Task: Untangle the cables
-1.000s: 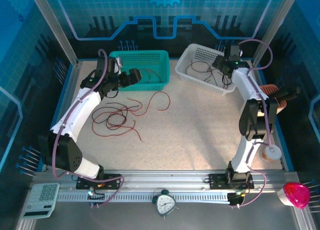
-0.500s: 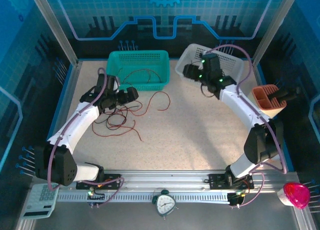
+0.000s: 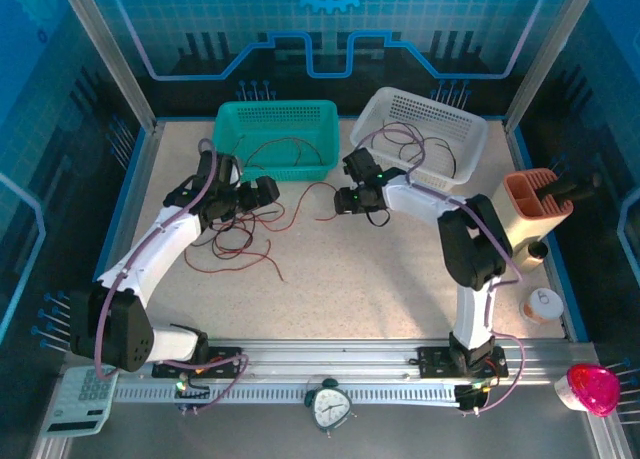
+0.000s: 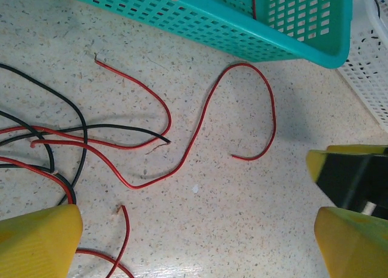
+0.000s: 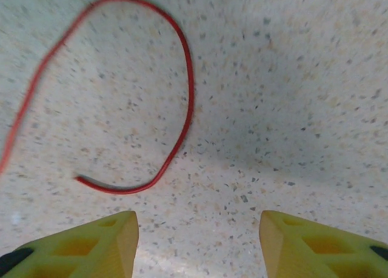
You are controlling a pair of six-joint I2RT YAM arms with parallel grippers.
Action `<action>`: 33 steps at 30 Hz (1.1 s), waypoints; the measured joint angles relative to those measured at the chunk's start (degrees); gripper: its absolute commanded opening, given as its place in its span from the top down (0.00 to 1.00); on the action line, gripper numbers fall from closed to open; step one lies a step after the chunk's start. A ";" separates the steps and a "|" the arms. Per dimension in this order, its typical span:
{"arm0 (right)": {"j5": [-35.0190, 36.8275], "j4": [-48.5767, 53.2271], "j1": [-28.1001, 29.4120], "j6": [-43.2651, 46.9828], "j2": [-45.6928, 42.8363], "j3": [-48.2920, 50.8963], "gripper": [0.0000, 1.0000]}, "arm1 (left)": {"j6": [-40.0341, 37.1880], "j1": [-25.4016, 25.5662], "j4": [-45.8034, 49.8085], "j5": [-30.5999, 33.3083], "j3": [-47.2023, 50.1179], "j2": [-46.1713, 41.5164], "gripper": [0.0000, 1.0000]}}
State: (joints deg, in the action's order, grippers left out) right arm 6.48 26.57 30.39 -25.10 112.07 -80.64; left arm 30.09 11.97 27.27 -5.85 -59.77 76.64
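Observation:
The cables (image 3: 228,237) lie in a loose tangle of dark red and black strands on the speckled table, left of centre. One red strand (image 3: 322,191) curls away to the right of the tangle. My left gripper (image 3: 265,191) hovers open over the tangle's upper right edge. In the left wrist view my left gripper (image 4: 194,244) stands wide with red strands on the table between its fingers, the tangle (image 4: 60,139) ahead on the left. My right gripper (image 3: 345,199) is low beside the red strand's loop. Its wrist view shows the right gripper (image 5: 197,244) open, the red strand (image 5: 188,96) just ahead, untouched.
A teal basket (image 3: 278,105) at the back holds a few red strands. A white basket (image 3: 430,106) at the back right holds black ones. An orange holder (image 3: 535,201) and a white cup (image 3: 543,304) stand along the right edge. The right gripper's finger (image 4: 348,172) shows at the left wrist view's right edge.
The right arm swung out of the white basket, leftward and down to the table by the red loop, its jaws narrowing. The left gripper came down from the teal basket toward the tangle.

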 measured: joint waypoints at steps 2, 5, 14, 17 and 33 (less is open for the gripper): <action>0.83 1.33 0.39 0.33 2.27 -1.92 0.50 | 0.02 0.00 -0.24 0.02 0.35 0.00 0.01; 1.40 2.45 0.83 0.55 4.66 -4.22 0.52 | 0.02 0.00 -0.42 0.00 0.79 0.00 0.01; 2.29 4.07 1.29 -0.13 8.66 -8.81 0.53 | 0.04 0.11 -1.31 -0.02 1.46 0.00 0.01; 2.36 4.35 1.49 -0.48 9.81 -9.97 0.53 | 0.04 0.11 -1.99 -0.02 1.77 0.00 0.01; 5.31 6.64 2.93 -1.55 13.53 -12.96 0.75 | 0.04 0.11 -3.19 -0.04 1.86 0.00 0.01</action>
State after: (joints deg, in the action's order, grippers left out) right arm 11.79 33.21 33.32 -26.65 125.60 -93.60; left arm 30.13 12.08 24.08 -5.89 -57.91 76.64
